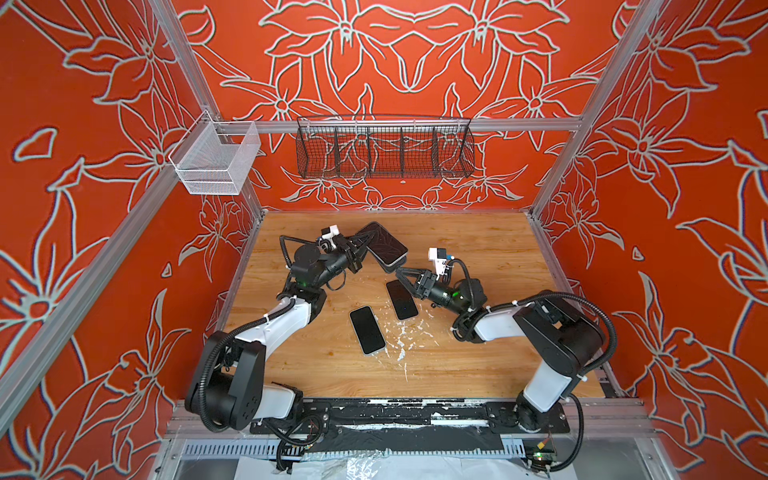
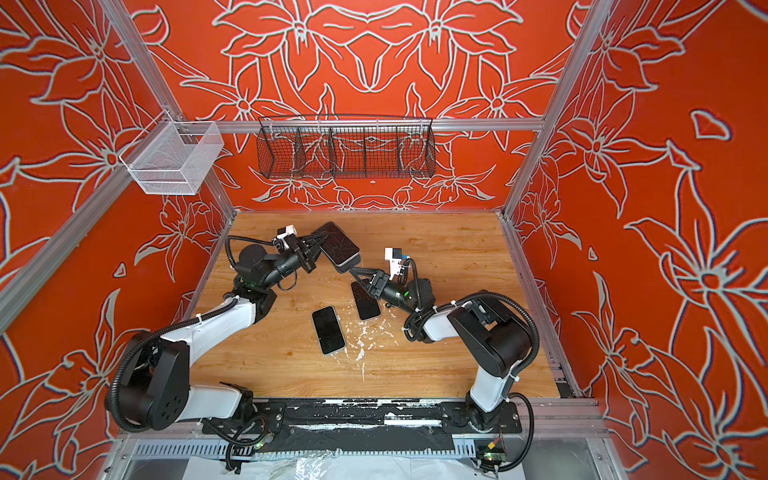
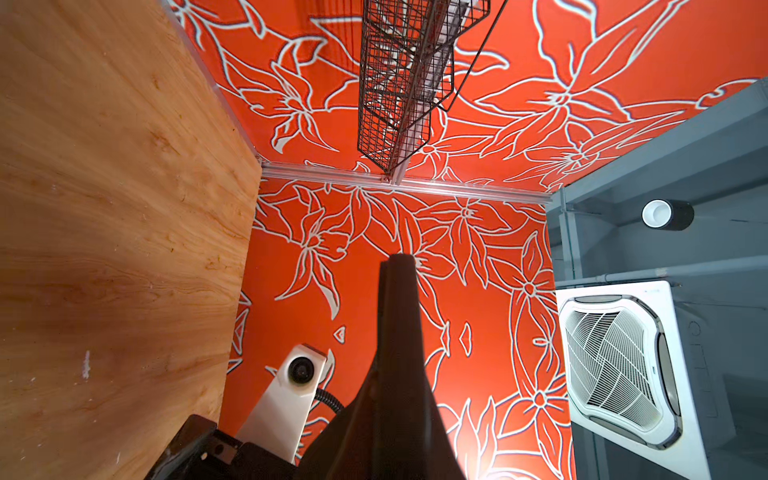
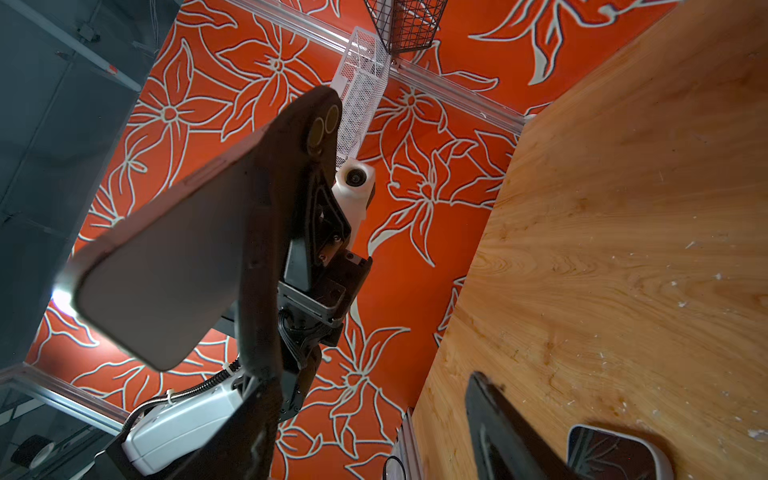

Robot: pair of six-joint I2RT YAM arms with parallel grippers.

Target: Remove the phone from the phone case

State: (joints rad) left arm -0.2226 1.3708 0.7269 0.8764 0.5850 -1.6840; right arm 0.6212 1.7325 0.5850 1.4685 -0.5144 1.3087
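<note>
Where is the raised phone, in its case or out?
Partly out: the phone shows its bare grey back; the dark case clings along one edge.

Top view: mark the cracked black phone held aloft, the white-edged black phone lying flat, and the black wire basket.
Cracked black phone (image 1: 384,244): a top view, screen centre.
White-edged black phone (image 1: 367,330): a top view, screen centre.
Black wire basket (image 1: 384,169): a top view, front mesh wall.

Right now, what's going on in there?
The left pincer is shut on the phone case, holding it up above the table. The phone is partly out of it. The right pincer is open by its near corner; contact unclear. A spare phone and a second spare phone lie flat on the table.
</note>
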